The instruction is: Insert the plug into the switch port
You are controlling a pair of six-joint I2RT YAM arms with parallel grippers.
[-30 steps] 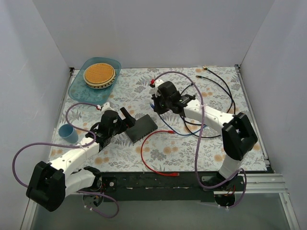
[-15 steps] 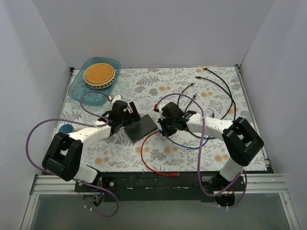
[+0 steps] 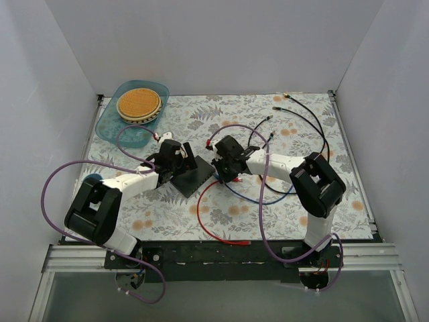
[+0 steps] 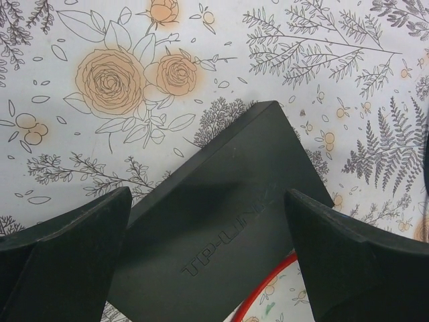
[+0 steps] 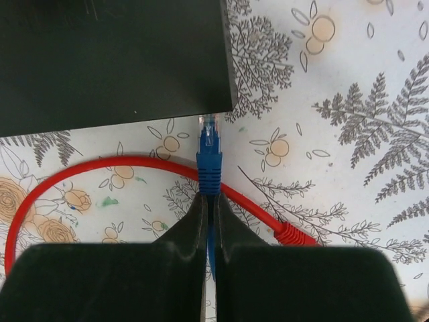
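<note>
The switch is a flat black box lying askew mid-table; its sockets do not show in any view. My left gripper hovers over the switch's left end, and in the left wrist view it stands open, its fingers astride the switch without touching it. My right gripper is shut on the blue cable just behind the blue plug. The plug's clear tip points at the switch and stops just short of its edge, near a corner. In the top view the right gripper is at the switch's right end.
A red cable with a red plug loops on the floral cloth under the blue plug and runs to the front edge. Black cables lie back right. A blue tray with a woven disc is back left.
My left arm has lowered its open gripper over the switch. My right gripper has carried the blue plug nearer, up to the switch's edge.
</note>
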